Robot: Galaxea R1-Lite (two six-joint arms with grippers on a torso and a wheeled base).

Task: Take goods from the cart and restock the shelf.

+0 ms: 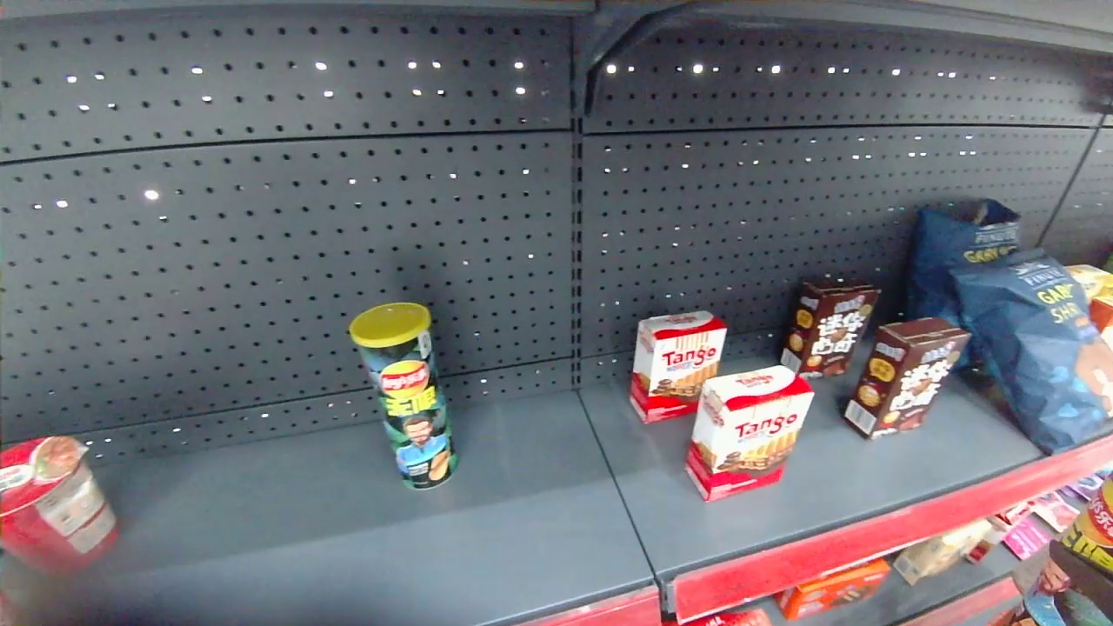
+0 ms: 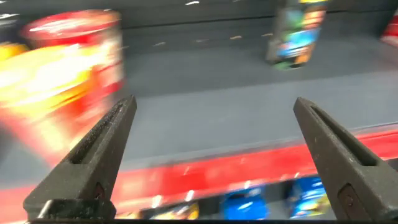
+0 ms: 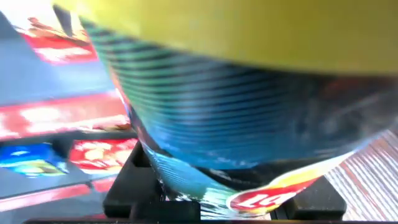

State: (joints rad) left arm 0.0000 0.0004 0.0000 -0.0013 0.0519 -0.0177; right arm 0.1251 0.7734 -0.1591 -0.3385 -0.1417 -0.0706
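- The held can (image 3: 249,106) is a tall crisp tube with a yellow lid and a blue-green ribbed-looking wall. A red and yellow badge sits low on its side.
- The right gripper (image 3: 224,193) is clamped on it. Black fingers (image 3: 134,186) show on either side of the tube, which lies right up against the wrist camera.
- In the head view this can (image 1: 1097,522) shows in part at the lower right, in front of the shelf.
- A twin can (image 1: 404,396), green with the same yellow lid, stands upright on the shelf (image 1: 522,487), towards the back of its left half.
- A red can (image 1: 52,504) stands at the shelf's left end, near the front edge.
- The left gripper (image 2: 214,102) is spread wide with nothing between its fingers (image 2: 93,168). It is in front of the red front strip (image 2: 205,174). The red can (image 2: 68,81) is just past one finger and not touching it. The twin can (image 2: 292,34) is farther back.
- Bare deck lies between the red can and the twin can.
- There is more bare deck between the twin can and the two white-and-red boxes (image 1: 748,430).
- The right half of the shelf is fuller. Two brown boxes (image 1: 904,374) stand to the right of the white-and-red ones, and blue bags (image 1: 1026,339) fill the right end.
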